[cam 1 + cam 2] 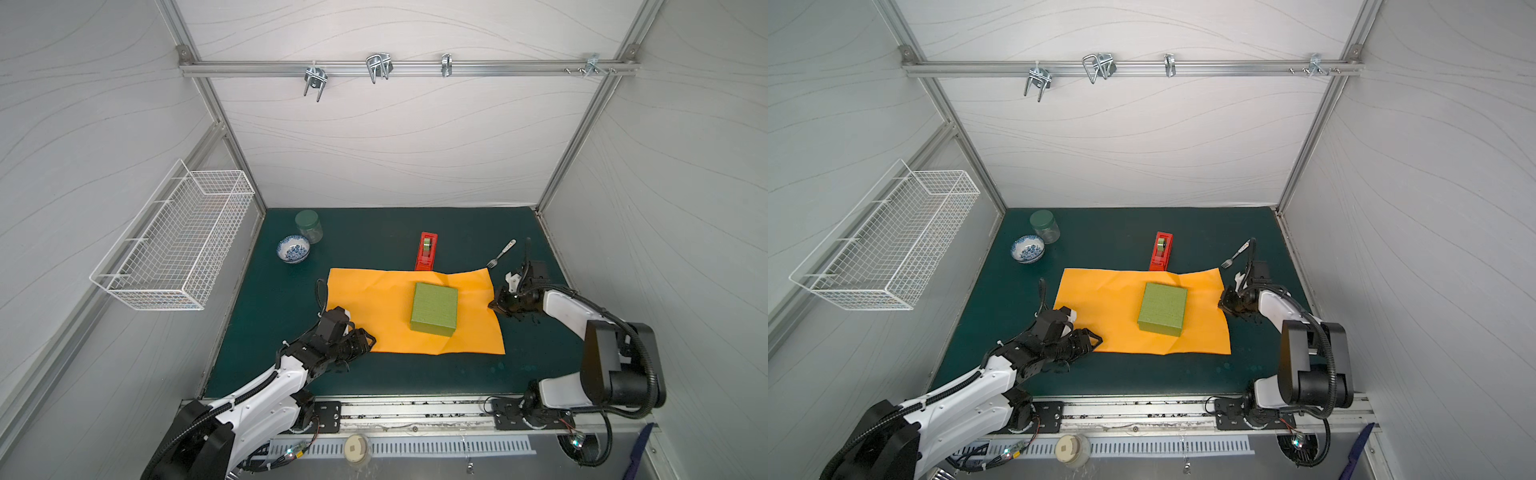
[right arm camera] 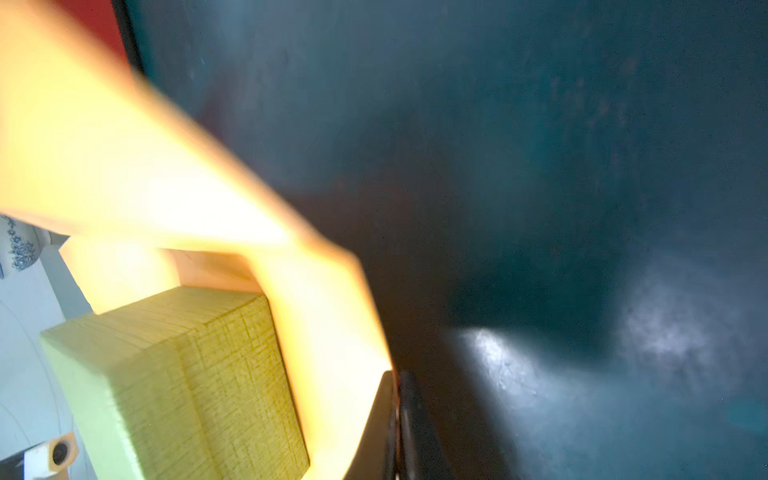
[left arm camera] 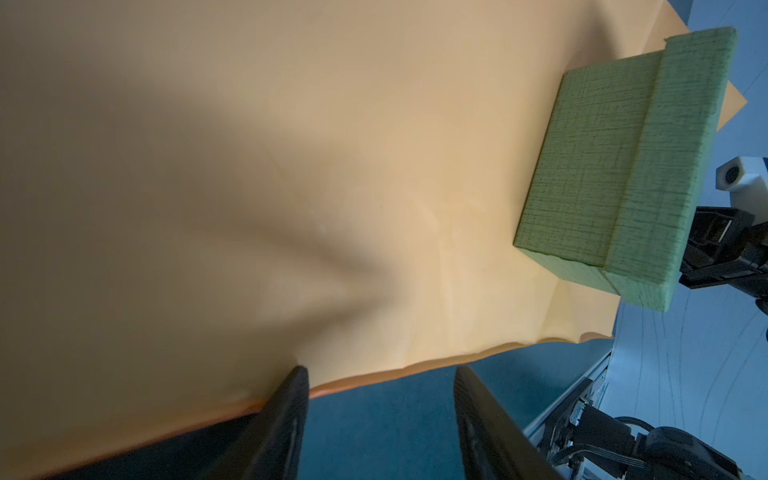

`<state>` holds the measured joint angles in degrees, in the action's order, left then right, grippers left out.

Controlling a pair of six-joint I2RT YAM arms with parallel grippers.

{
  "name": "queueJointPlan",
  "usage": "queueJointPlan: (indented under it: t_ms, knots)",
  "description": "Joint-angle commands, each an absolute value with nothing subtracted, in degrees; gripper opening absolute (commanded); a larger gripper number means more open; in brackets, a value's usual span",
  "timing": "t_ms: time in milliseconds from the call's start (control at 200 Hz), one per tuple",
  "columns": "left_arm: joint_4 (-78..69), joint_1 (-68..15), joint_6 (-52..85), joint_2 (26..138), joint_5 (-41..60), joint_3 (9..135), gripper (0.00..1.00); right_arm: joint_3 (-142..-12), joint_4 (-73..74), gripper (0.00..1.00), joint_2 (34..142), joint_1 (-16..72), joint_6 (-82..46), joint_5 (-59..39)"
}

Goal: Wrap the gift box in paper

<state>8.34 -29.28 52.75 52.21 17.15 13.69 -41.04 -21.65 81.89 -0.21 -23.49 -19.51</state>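
Note:
The yellow-green gift box [image 1: 434, 307] [image 1: 1163, 308] lies flat on the orange paper [image 1: 374, 307] [image 1: 1100, 299], right of the sheet's middle. My left gripper [image 1: 370, 340] [image 1: 1098, 340] is at the paper's near-left corner. In the left wrist view it [image 3: 380, 370] stands open. The paper [image 3: 291, 166] edge crosses just beyond its fingertips, and the gift box [image 3: 615, 166] lies farther off. My right gripper [image 1: 494, 303] [image 1: 1222, 301] is at the sheet's right edge. In the right wrist view it [image 2: 397, 374] is shut on the paper [image 2: 124, 145], whose edge is raised beside the gift box [image 2: 187, 374].
A red tape dispenser [image 1: 427, 250] stands just behind the paper. A fork [image 1: 501, 253] lies at the back right. A blue-patterned bowl [image 1: 293, 248] and a green-lidded jar [image 1: 309, 225] stand at the back left. A white wire basket [image 1: 174, 237] hangs on the left wall.

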Motion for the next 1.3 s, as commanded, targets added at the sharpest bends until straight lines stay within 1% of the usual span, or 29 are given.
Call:
queueJointPlan:
  t_ms: [0, 55, 165, 185, 200, 225, 235, 250, 285, 355, 400, 450, 500, 585, 715, 780, 910, 995, 1136, 1296]
  knots:
    - [11.68, -29.77, 53.12, 52.56, 16.9, 17.49, 0.58, -43.29, -22.21, 0.11, 84.06, -0.62, -22.68, -16.54]
    - [11.78, -29.79, 52.52, 52.65, 17.2, 19.23, 0.58, -44.22, -22.4, 0.13, 84.72, -0.67, -22.41, -15.2]
    - [11.51, -29.71, 51.36, 53.1, 17.27, 22.66, 0.6, -45.98, -23.73, 0.23, 84.45, -0.2, -21.68, -12.67]
    - [11.49, -29.73, 50.98, 53.29, 16.97, 23.31, 0.6, -46.24, -24.18, 0.28, 83.4, 0.36, -21.27, -11.69]
    - [11.39, -29.75, 50.74, 53.44, 16.68, 23.69, 0.61, -46.3, -24.41, 0.29, 82.88, 0.75, -21.03, -11.16]
    - [11.1, -29.66, 50.22, 53.89, 16.3, 24.36, 0.62, -46.48, -25.23, 0.36, 80.95, 2.06, -20.48, -9.41]
    - [11.08, -29.7, 50.0, 54.12, 16.18, 24.7, 0.62, -46.49, -25.36, 0.36, 80.6, 2.31, -20.39, -9.01]
    - [11.12, -29.52, 49.58, 54.47, 15.95, 25.16, 0.63, -46.65, -26.0, 0.41, 79.11, 3.49, -20.1, -7.56]
    - [11.17, -29.24, 48.49, 55.55, 15.74, 26.67, 0.64, -46.69, -26.78, 0.46, 76.55, 5.23, -19.54, -5.78]
    - [11.83, -28.44, 45.47, 58.22, 15.33, 29.81, 0.68, -46.49, -28.66, 0.6, 70.76, 9.46, -18.51, -2.52]
    - [12.17, -27.67, 43.53, 60.2, 14.2, 31.46, 0.71, -46.13, -29.44, 0.66, 67.42, 11.82, -18.44, -1.46]
    - [11.39, -25.99, 42.51, 62.77, 13.44, 32.56, 0.72, -44.76, -28.07, 0.74, 64.58, 13.43, -18.78, -5.55]
    - [8.77, -23.25, 42.11, 65.6, 14.7, 32.94, 0.73, -43.31, -25.24, 0.83, 63.7, 14.03, -20.75, -14.17]
    - [6.8, -18.77, 42.08, 71.49, 17.73, 34.47, 0.7, -42.84, -21.3, 0.89, 67.17, 16.17, -24.81, -24.65]
    - [8.31, -17.95, 39.01, 76.83, 15.9, 36.29, 0.68, -44.05, -17.0, 0.93, 75.14, 20.02, -27.31, -28.01]
    - [7.6, -17.93, 38.9, 77.69, 15.9, 34.64, 0.67, -43.67, -13.37, 0.93, 77.71, 20.94, -28.87, -29.67]
    - [5.4, -18.06, 40.18, 77.64, 16.49, 28.83, 0.64, -44.63, -11.7, 0.93, 82.18, 23.68, -28.65, -29.61]
    - [3.83, -18.51, 41.7, 75.84, 17.94, 24.39, 0.63, -45.08, -11.06, 0.92, 84.15, 24.94, -28.74, -29.9]
    - [3.79, -20.54, 44.89, 69.63, 18.02, 17.67, 0.62, -45.05, -9.97, 0.89, 85.91, 26.95, -29.29, -28.26]
    - [7.79, -21.56, 45.67, 62.77, 15.57, 16.44, 0.62, -46.53, -8.24, 0.85, 89.03, 28.86, -30.78, -26.47]
